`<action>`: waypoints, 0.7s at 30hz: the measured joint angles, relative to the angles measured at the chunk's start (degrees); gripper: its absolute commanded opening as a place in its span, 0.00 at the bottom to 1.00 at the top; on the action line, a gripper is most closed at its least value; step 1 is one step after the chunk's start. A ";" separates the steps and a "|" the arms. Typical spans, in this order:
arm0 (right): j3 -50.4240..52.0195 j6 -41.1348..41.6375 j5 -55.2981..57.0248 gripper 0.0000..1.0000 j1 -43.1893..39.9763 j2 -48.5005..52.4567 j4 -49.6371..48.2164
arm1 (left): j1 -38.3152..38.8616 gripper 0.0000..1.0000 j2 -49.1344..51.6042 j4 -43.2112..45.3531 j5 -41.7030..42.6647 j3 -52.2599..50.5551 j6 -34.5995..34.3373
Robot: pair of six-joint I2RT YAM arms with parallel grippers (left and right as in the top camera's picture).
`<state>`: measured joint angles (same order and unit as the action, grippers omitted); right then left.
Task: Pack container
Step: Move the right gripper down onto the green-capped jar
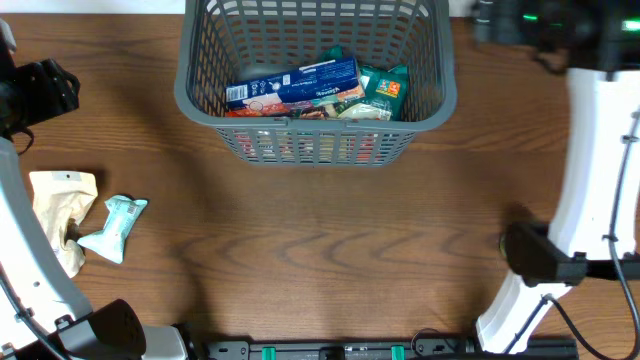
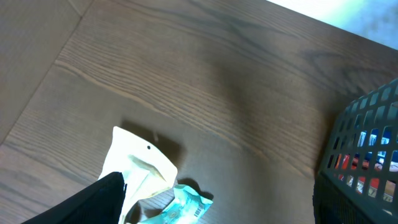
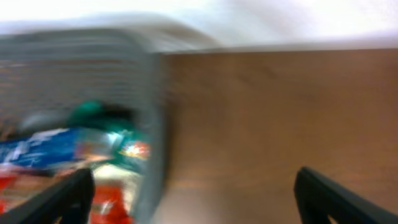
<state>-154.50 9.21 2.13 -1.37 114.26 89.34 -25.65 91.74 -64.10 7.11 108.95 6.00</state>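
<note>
The large dark grey lattice container (image 1: 315, 110) stands at the back middle of the table. It holds a blue box (image 1: 295, 85), green packets (image 1: 385, 90) and red packs. A cream pouch (image 1: 60, 205) and a teal packet (image 1: 115, 225) lie on the table at the left. They also show in the left wrist view, the pouch (image 2: 140, 165) and the packet (image 2: 186, 205). My left gripper (image 2: 217, 208) is open and empty above them. My right gripper (image 3: 196, 199) is open and empty, over the table to the right of the container; that view is blurred.
The left arm (image 1: 40, 88) is at the left edge and the right arm (image 1: 590, 150) along the right edge. The container's corner (image 2: 367, 149) shows at the right of the left wrist view. The table is brown wood.
</note>
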 measured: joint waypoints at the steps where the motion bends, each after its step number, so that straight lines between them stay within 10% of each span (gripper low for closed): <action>1: -0.61 0.81 -0.02 0.99 -2.43 0.00 2.05 | 0.00 0.78 0.00 0.00 0.00 0.00 0.02; 9: 1.86 2.16 -11.15 0.99 -18.27 -0.96 7.54 | 0.00 0.78 0.00 -0.46 0.02 0.00 0.26; 21: 45.38 8.28 -6.80 0.99 -25.90 -24.76 7.28 | 0.00 0.78 0.00 -0.70 0.02 0.00 0.26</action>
<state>-109.12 17.50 -4.67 -27.27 89.49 96.62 -25.65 91.74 -64.79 7.14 108.95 6.26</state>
